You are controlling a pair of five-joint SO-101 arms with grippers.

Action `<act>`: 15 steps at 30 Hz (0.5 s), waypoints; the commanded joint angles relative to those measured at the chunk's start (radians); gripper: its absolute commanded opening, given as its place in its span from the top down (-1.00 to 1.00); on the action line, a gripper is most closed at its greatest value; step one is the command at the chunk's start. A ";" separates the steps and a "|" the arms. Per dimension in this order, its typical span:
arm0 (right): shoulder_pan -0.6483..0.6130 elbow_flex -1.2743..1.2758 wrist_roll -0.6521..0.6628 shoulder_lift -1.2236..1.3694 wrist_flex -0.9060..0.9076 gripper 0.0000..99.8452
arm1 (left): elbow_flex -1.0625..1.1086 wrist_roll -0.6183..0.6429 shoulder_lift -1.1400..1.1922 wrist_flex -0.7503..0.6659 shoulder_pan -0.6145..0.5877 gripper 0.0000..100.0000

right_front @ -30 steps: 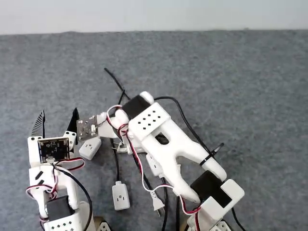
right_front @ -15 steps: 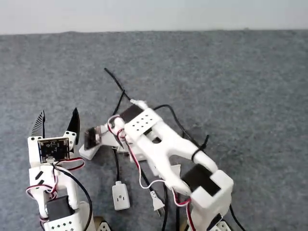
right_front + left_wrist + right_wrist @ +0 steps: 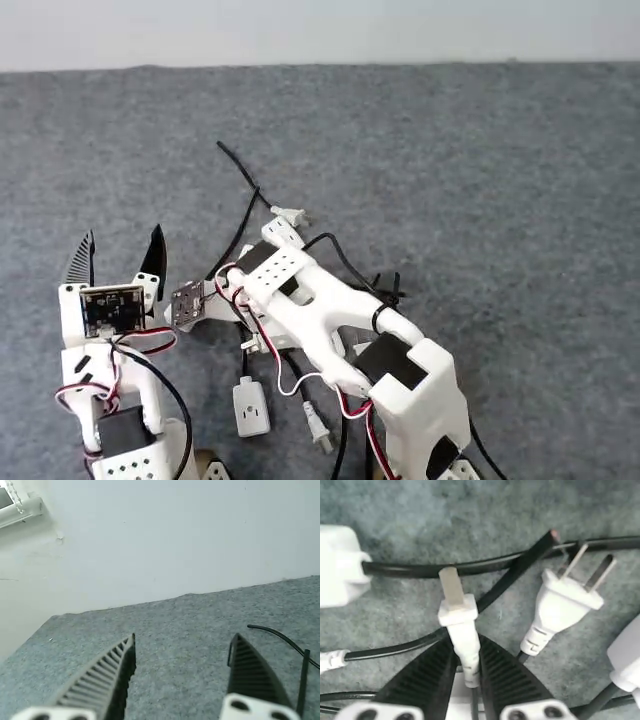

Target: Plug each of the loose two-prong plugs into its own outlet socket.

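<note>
Illumination is bright and diffuse, and shadows sit directly beneath objects, indicating an overhead source. In the high view the grey mat (image 3: 500, 200) is lit evenly from left to right. The wall (image 3: 320, 30) at the far edge is bright without glare. Shadows are soft-edged: one short dark patch lies on the mat under the left side of the right arm (image 3: 330, 310). In the left wrist view the wall dims gently toward one side, and the left gripper (image 3: 180, 675) appears near-black with its ribs visible. In the right wrist view the white plug (image 3: 457, 615) clamped in the right gripper (image 3: 467, 672) casts a faint shadow. The prongs of the second plug (image 3: 565, 605) carry a dull highlight.
</note>
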 commanded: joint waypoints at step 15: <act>-0.038 -0.126 -0.064 0.005 0.001 0.82 | 0.012 0.006 -0.002 -0.081 -0.009 0.44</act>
